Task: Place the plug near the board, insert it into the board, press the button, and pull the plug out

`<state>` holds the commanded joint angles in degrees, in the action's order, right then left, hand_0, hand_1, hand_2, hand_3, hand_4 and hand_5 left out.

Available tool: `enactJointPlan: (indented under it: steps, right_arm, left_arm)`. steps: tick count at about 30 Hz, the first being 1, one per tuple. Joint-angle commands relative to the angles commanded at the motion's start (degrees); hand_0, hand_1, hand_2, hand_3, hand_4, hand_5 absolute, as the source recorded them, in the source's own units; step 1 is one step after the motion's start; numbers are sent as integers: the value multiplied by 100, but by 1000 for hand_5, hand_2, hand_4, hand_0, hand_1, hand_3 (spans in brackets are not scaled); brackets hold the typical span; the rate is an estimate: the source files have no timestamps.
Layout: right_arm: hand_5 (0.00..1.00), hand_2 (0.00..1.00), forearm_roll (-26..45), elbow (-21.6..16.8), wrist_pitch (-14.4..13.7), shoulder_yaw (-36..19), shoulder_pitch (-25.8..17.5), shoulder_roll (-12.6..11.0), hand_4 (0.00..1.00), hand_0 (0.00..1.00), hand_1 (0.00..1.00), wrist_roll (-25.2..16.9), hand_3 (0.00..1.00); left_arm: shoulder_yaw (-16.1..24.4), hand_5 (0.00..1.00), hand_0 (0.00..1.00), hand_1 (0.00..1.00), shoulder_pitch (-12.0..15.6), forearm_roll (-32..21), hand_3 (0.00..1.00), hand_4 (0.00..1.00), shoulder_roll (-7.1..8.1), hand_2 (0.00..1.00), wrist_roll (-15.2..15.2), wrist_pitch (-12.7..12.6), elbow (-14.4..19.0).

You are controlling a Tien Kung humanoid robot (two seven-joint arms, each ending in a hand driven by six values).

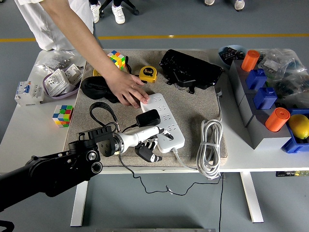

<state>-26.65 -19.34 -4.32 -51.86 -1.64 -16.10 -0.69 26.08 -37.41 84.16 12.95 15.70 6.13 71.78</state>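
Left hand's index finger stretched out over board's near end, person's hand (126,88) steadying it.

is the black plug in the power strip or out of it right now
Cannot tell. The black plug sits at the near-left edge of the white power strip, but its prongs are hidden.

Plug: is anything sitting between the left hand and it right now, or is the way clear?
Nothing visible stands between them. The black plug lies at the near-left edge of the white power strip, and the left hand is just below it. The person's hand presses the strip's far end, away from that path.
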Motion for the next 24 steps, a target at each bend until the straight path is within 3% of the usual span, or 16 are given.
enactJointPlan:
  steps: [9,14,15,16,18,21,22,24]
  right_arm:
    - [561,671,0,3,0,-1,-3,2,998,657,679,-1,574]
    - [560,671,-6,5,0,-12,-2,8,998,657,678,-1,574]
    - [560,671,-10,2,0,-15,-4,9,998,657,678,-1,574]
    - [561,671,-9,4,1,-12,-6,10,998,657,679,0,574]
    - [561,671,-3,7,1,1,-8,12,998,657,679,0,574]
    - [561,671,-1,8,1,13,-10,12,998,657,679,0,574]
    - [561,671,-2,7,2,18,-10,11,998,657,678,0,573]
    - [561,671,-2,7,2,25,-7,10,998,657,678,-2,573]
  left_arm:
    - [24,2,47,109,22,-24,812,767,14,163,-22,-7,5]
    - [225,2,47,109,116,-297,808,765,56,164,-289,-172,187]
    - [288,2,47,109,150,-343,808,765,63,164,-372,-227,244]
    - [348,2,113,134,180,-372,713,685,72,234,-464,-299,300]
    - [437,2,113,134,225,-450,713,685,83,234,-643,-427,368]
    - [597,2,113,134,306,-518,713,685,91,234,-1078,-834,439]
    - [641,279,181,205,329,-546,627,915,90,384,-1183,-927,436]
    - [732,279,181,205,378,-614,627,915,85,384,-1525,-1253,399]
